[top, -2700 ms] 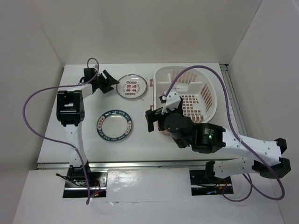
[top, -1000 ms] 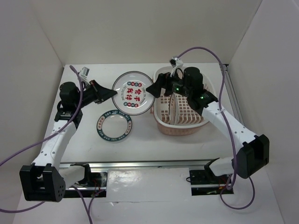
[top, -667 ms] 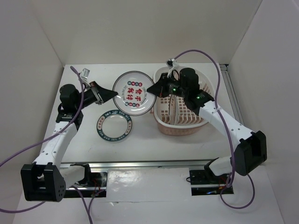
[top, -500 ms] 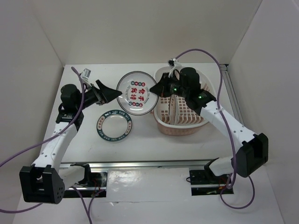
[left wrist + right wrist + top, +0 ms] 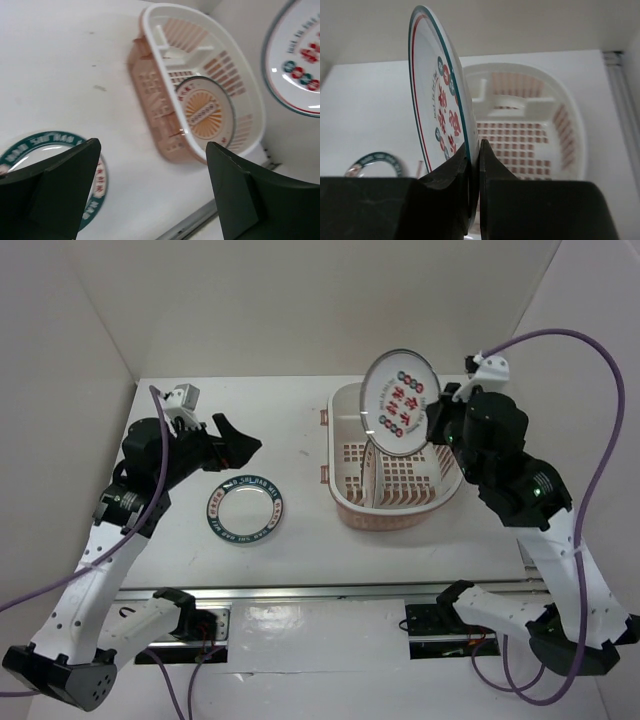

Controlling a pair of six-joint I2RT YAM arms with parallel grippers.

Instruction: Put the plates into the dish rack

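Note:
My right gripper (image 5: 436, 426) is shut on the rim of the plate with red-green characters (image 5: 399, 401), which it holds on edge in the air above the pale pink dish rack (image 5: 395, 521). In the right wrist view the plate (image 5: 436, 95) stands upright, pinched in the right gripper (image 5: 475, 165), with the rack (image 5: 535, 140) below. The orange sunburst plate (image 5: 205, 112) stands on edge inside the rack (image 5: 150, 95). A blue-rimmed plate (image 5: 246, 508) lies flat on the table. My left gripper (image 5: 238, 445) hangs open above the table, left of the rack, with nothing in it.
White walls close in the table on the left, back and right. A metal rail (image 5: 300, 592) runs along the near edge. Purple cables loop off both arms.
The red-green plate passed from the left gripper to the right one, which shut on it and lifted it rightward over the rack. The left gripper opened.

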